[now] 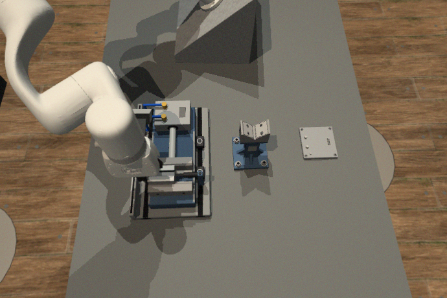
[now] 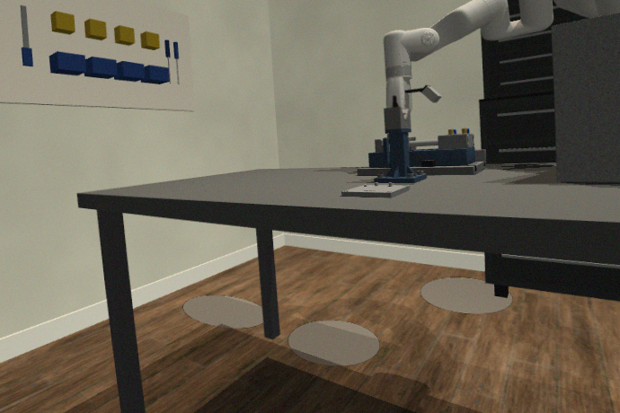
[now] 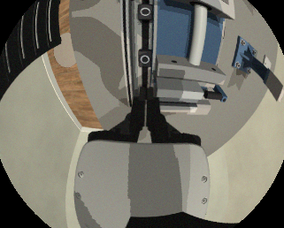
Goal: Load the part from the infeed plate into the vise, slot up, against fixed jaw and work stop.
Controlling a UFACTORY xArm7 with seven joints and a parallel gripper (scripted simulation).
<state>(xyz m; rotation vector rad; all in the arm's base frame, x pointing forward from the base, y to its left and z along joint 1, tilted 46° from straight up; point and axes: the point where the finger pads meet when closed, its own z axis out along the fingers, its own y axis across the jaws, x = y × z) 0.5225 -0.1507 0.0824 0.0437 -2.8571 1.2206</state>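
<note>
In the top view, a white jointed robot arm (image 1: 56, 96) is seen at the left of the frame, with its wrist over the left side of a blue and grey vise (image 1: 175, 160) that is placed in the lower middle on a dark grey surface (image 1: 298, 219). The end effector itself is hidden under the wrist here. A pale grey block, the part (image 1: 169, 187), is seen lying between the jaws in the lower half of the vise. A short dark rod with a blue tip, the work stop (image 1: 194, 173), is seen just beyond the right end of the part; whether the two touch cannot be told. To the right, a grey V-block on a blue base (image 1: 254, 131) is seen, and further right a flat pale grey infeed plate (image 1: 317, 142) with nothing on it.

In the exterior view, the arm is seen reaching down at the right of centre, behind the V-block. The end effector is hidden there.

In the wrist view, the end effector (image 3: 146, 114) is seen in the middle of the frame with its dark fingers pressed together and nothing between them. The part is seen just right of the fingertips, inside the vise.
</note>
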